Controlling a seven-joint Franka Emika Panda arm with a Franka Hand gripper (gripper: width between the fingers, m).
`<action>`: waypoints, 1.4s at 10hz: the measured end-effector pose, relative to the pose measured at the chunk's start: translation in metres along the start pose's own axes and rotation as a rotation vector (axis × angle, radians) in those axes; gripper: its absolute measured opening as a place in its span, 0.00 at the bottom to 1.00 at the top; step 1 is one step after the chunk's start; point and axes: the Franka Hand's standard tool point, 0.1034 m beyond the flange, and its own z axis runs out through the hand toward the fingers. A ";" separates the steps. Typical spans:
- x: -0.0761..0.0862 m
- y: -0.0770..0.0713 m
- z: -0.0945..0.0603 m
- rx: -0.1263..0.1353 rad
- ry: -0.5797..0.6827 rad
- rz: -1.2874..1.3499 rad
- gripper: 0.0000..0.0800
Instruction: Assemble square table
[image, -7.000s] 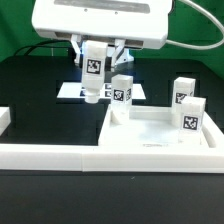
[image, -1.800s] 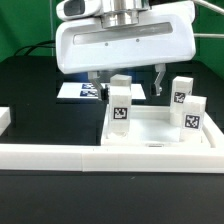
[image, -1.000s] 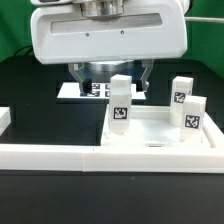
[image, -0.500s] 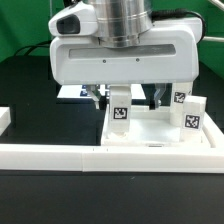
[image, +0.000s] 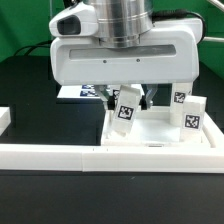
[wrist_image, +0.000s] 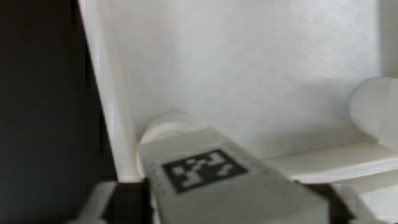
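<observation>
The white square tray-like top (image: 152, 137) lies behind the low wall. Four tagged white leg blocks stand in it. One leg (image: 126, 108) at the tray's corner on the exterior view's left leans over between my fingers. My gripper (image: 128, 98) hangs over that corner and is closing on this leg. Two more legs (image: 183, 94) (image: 192, 116) stand upright on the exterior view's right. In the wrist view the leaning leg (wrist_image: 217, 172) fills the space between the jaws of my gripper (wrist_image: 226, 208), above the tray floor (wrist_image: 249, 70). A fourth leg shows partly behind the leaning leg.
The long low white border wall (image: 90, 157) runs across the front. The marker board (image: 72, 91) lies behind the gripper on the exterior view's left. A small white block (image: 4, 118) sits at the far left edge.
The gripper came down over the tray's near corner and is closing around the leg there. That leg stood upright half a second ago and now leans.
</observation>
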 end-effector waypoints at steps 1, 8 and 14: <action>0.000 0.000 0.000 0.000 0.000 0.000 0.35; 0.005 0.000 0.000 0.072 0.064 0.528 0.36; 0.011 -0.001 0.000 0.215 0.009 1.121 0.36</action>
